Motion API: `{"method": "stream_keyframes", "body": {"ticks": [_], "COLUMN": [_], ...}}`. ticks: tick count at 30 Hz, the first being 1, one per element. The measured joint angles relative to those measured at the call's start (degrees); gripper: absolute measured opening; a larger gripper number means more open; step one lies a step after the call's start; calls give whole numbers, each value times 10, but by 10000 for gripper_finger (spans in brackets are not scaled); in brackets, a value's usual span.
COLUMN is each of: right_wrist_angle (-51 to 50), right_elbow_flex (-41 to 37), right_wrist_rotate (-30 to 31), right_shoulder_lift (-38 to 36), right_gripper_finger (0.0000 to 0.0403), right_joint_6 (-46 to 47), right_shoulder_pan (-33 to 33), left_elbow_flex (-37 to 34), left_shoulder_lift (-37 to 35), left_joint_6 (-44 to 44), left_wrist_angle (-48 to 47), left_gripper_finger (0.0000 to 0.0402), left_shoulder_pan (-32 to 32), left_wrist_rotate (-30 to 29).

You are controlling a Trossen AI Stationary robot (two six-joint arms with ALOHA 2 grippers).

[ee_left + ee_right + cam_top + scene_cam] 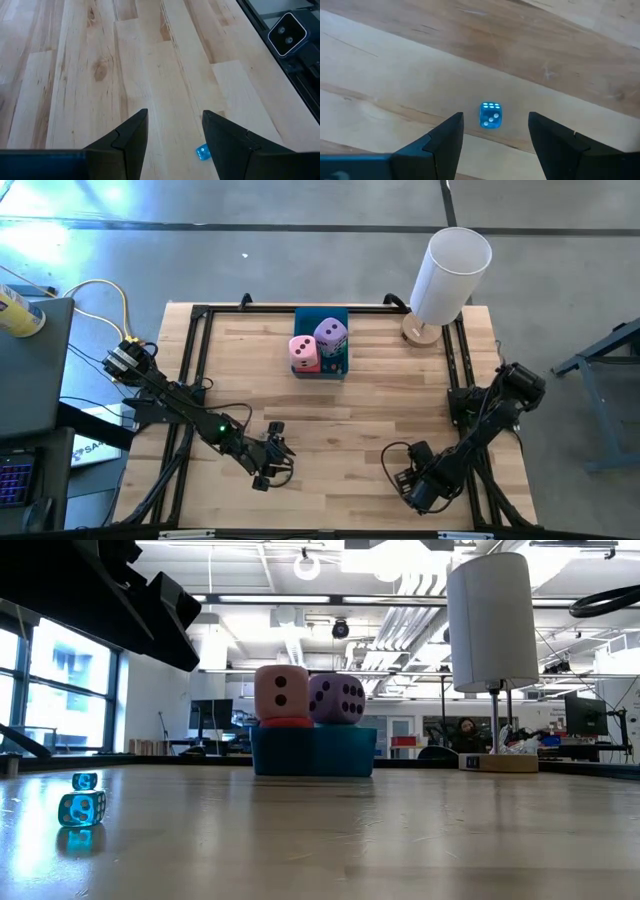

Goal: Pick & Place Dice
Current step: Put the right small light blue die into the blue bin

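Fingers spread, empty: left gripper (172,145) low over bare table (150,65), small blue die (202,152) beside one fingertip; right gripper (495,145) likewise parted, another small blue die (490,115) just ahead between its fingers.

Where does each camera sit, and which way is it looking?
High view: above the table, looking straight down; shows left arm and right arm.
Low view: at table-top height, looking level across to the blue tray; a dark arm part overhangs at top left.
Left wrist view: on the left arm, looking down at the wood past its fingers.
Right wrist view: on the right arm, looking past its fingers at a small blue die.
Shared: high and low views both show the pink die.
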Motion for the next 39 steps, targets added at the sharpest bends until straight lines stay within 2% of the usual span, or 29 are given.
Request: {"method": "stream_keyframes", "body": {"ticks": [7,12,19,32,39], "right_wrist_angle": [1,10,16,31,44], "right_elbow_flex": [0,1,1,1,1], "right_wrist_rotate": [10,-26,-32,-37,-38], "right_shoulder_lift": [7,16,19,20,20], "right_gripper_finger": [215,215,210,96,43], "right_joint_6": [-1,-25,-34,-35,-65], "right_shoulder_pan": [-9,-21,-27,-27,-31], "left_elbow_flex": [0,0,0,0,0], "left_shoulder_lift": [0,0,0,0,0], "left_joint_6": [0,0,0,0,0], "left_wrist_angle": [0,0,0,0,0], "left_gripper_finger": [179,179,179,179,179], "left_shoulder_pan": [0,0,0,0,0], "left_wrist_rotate": [0,0,-1,-2,-2]}}
